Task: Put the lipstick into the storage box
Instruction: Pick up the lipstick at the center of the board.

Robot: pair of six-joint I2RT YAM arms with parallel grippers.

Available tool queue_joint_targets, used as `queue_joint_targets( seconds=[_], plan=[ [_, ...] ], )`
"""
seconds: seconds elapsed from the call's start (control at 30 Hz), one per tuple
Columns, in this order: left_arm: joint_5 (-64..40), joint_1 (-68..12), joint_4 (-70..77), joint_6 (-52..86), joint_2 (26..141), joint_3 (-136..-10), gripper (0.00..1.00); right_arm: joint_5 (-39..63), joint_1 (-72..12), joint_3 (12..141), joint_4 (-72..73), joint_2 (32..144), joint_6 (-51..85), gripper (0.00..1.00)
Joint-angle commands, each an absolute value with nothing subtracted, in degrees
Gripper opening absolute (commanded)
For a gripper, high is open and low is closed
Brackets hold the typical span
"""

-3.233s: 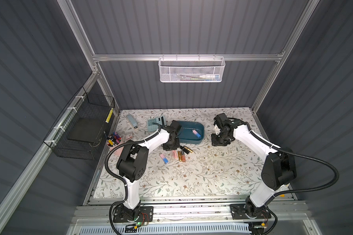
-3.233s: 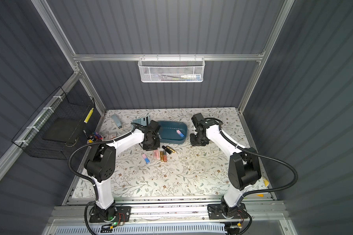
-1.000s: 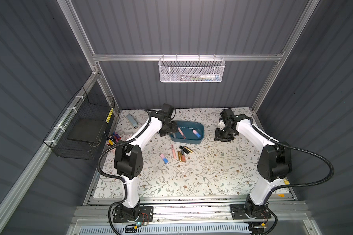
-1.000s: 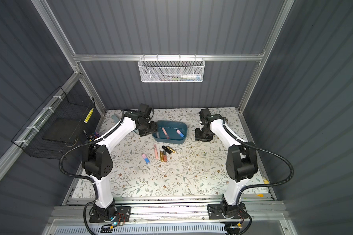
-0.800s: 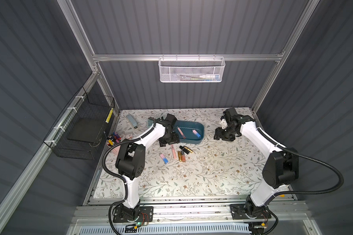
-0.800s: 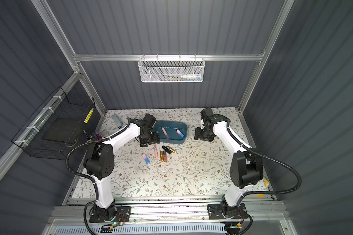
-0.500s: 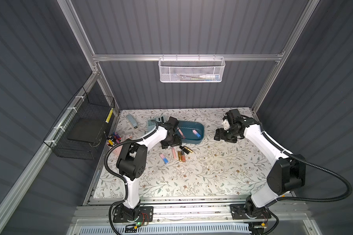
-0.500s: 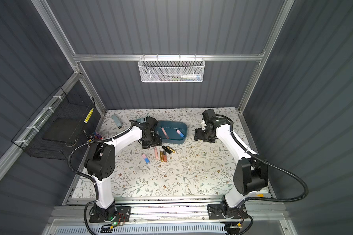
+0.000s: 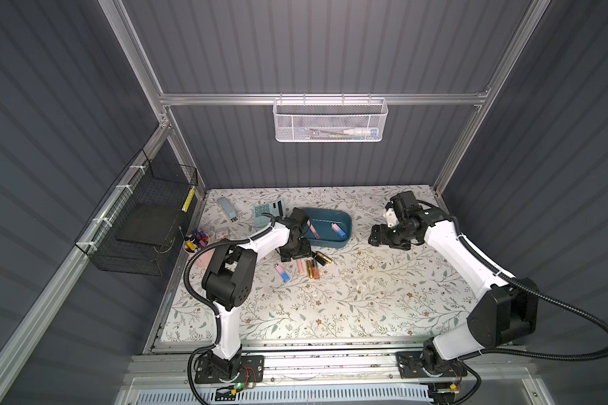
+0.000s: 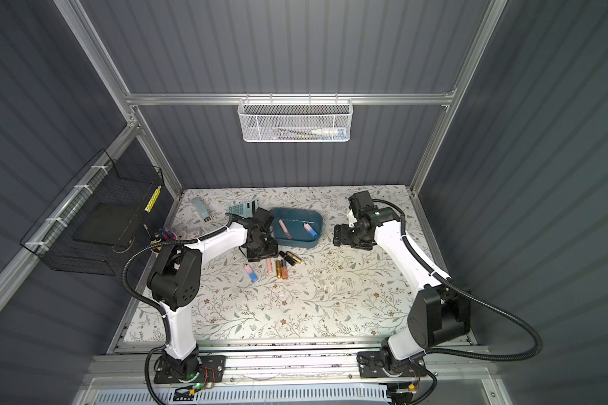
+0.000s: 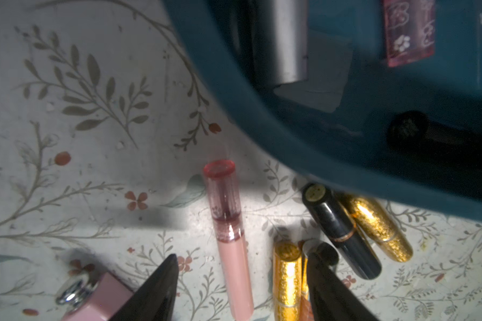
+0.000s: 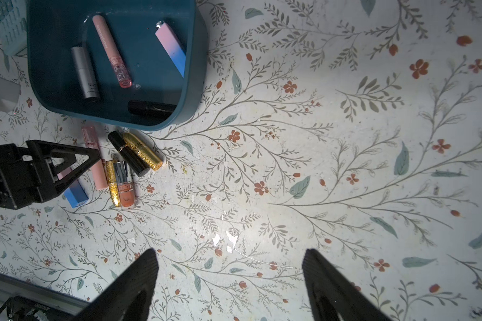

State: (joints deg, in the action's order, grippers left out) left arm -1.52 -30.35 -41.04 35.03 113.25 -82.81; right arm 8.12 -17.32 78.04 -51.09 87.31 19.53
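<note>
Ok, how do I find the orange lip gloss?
Find the teal storage box on the flowery table. Tubes lie outside its near wall. The orange lip gloss lies beside a gold glitter tube; only it is orange with a silver cap.

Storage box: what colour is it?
The storage box is dark teal, plain with no pattern; it shows best in the right wrist view.

— What hangs on the walls?
— A white mesh basket [image 9: 330, 121] on the back rail, a black wire basket [image 9: 137, 217] at the left.
— And on the flowered tablecloth [image 9: 330, 298]?
— A calculator [image 9: 269, 212], a small grey-blue device [image 9: 226, 209] near it, and a cup of pens [image 9: 196, 242].
</note>
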Motion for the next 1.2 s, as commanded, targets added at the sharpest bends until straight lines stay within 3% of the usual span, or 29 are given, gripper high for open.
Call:
queue_joint_targets(
  seconds=[0.0,0.4,0.53,0.73,0.97,1.0,1.17],
  plan=[
    [-2.46,-30.85,-40.98,35.69,115.06,-81.85,0.66,9.13,-18.74,80.78,-52.96,87.25,20.25,0.84],
    [-2.64,-30.94,-40.61,35.71,116.94,-78.21,0.55,9.18,-20.04,86.17,-55.07,88.46,20.39,0.87],
    [-2.5,-30.95,-40.61,35.34,117.58,-78.35,0.43,8.9,-20.04,86.28,-55.16,88.85,20.31,0.88],
    [-2.2,-30.89,-41.17,34.55,118.99,-79.42,0.39,8.26,-20.03,87.0,-55.53,89.63,19.97,0.88],
    [-1.85,-30.94,-42.14,33.69,120.8,-80.5,0.25,7.25,-19.98,87.54,-56.15,90.26,19.42,0.89],
    [-1.72,-30.89,-42.33,33.59,120.98,-80.5,0.18,7.09,-20.02,87.54,-56.11,90.26,19.42,0.89],
    [-1.15,-30.94,-44.04,33.0,121.53,-83.29,0.13,6.64,-20.02,87.45,-56.2,90.52,19.26,0.9]
  ],
)
